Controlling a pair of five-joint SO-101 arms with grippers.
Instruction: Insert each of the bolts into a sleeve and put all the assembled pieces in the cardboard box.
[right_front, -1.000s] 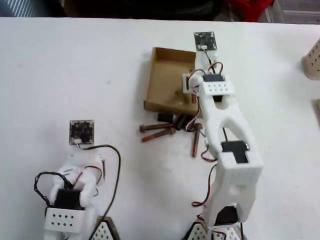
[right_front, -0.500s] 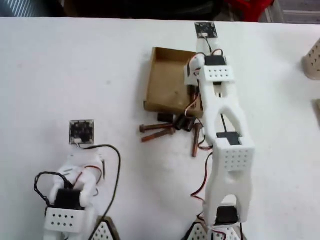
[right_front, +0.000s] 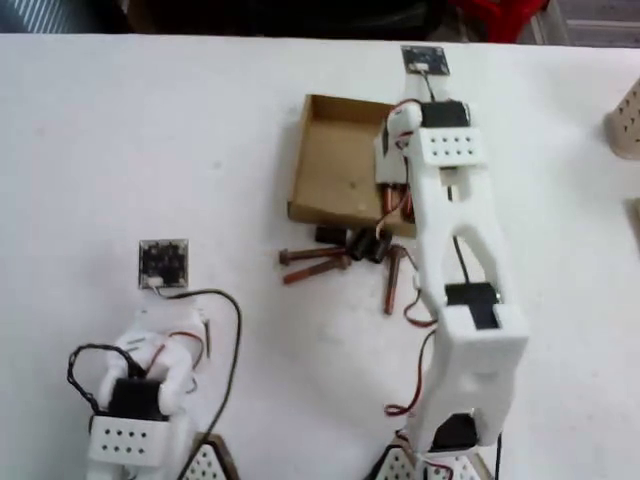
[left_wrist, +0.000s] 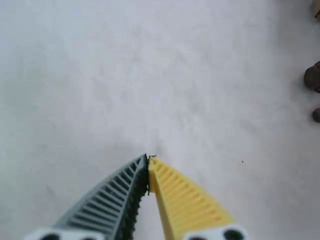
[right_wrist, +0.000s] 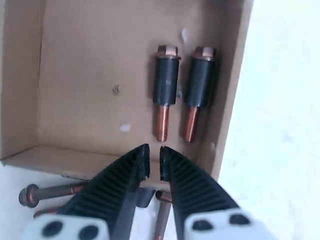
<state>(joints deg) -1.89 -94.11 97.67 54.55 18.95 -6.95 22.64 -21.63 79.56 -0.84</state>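
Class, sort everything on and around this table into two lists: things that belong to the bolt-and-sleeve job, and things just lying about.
Job: cardboard box; two sleeved bolts inside it; loose bolts; black sleeves; right gripper; left gripper.

Lying about: beige perforated block at the edge of the table; red object beyond it.

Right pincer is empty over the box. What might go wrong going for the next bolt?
1. The right pincer hangs over the near wall of the cardboard box; retreating low may snag and shove the box.
2. The loose bolts and sleeves lie bunched beside that wall, so one grasp may catch two parts or scatter them.
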